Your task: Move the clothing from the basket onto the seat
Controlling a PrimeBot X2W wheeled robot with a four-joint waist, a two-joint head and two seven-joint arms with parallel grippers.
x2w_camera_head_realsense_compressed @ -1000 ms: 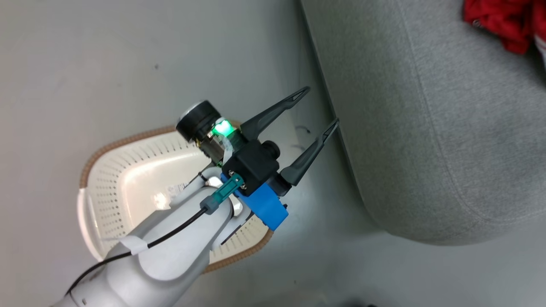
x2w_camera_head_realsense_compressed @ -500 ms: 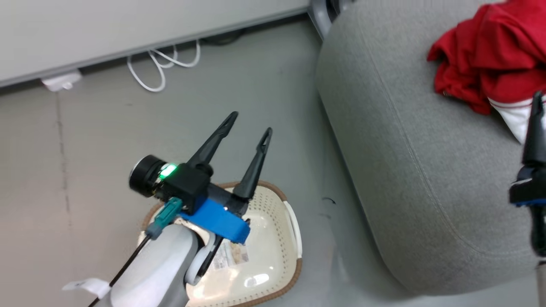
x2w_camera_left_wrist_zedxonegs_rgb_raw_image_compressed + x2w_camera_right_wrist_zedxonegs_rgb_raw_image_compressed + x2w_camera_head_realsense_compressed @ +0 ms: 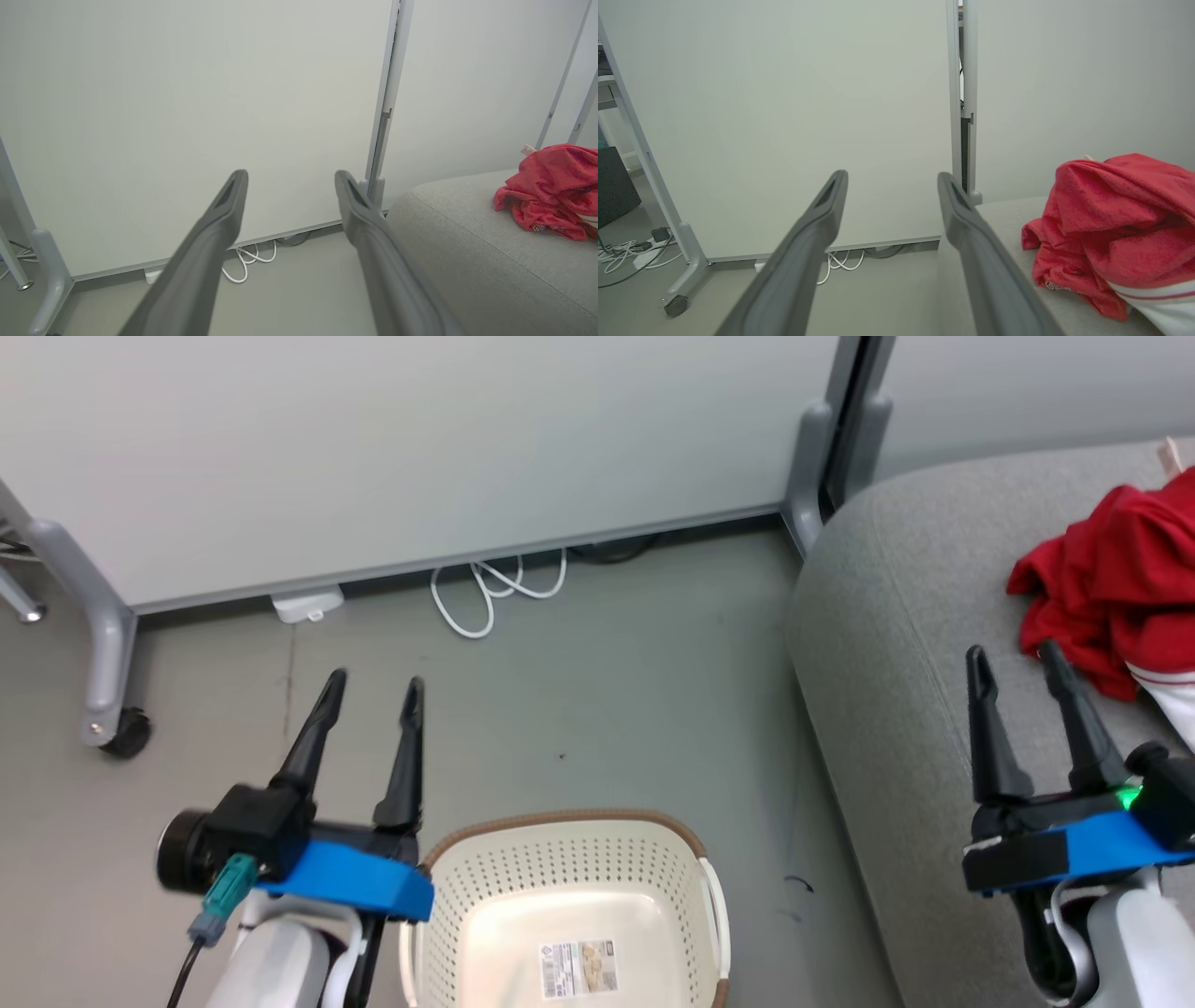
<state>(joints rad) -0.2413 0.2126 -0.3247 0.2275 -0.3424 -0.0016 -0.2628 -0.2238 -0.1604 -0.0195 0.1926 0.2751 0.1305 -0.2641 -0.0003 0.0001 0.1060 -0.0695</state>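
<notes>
the clothing (image 3: 1111,588) lies in a red heap on the seat (image 3: 896,644), just ahead of my right claw (image 3: 1013,653) and to its right. a white striped part of it runs down beside that claw's right finger. whether the fingertip touches cloth i cannot tell. the right claw hovers over the seat, fingers apart, nothing between them.

the basket (image 3: 560,819) stands on the floor (image 3: 607,709) just right of my left claw (image 3: 373,681), down by its wrist, and well apart from the right claw. what i see of its inside is bare but for a label (image 3: 579,969) on the bottom. its near end is cut off by the view's edge. the left claw is spread and empty too, pointing toward the pale panel (image 3: 420,448).

i judge the moving done or all but done: no red shows in the basket, and the heap sits on the seat. only the hidden near end needs a look.
</notes>
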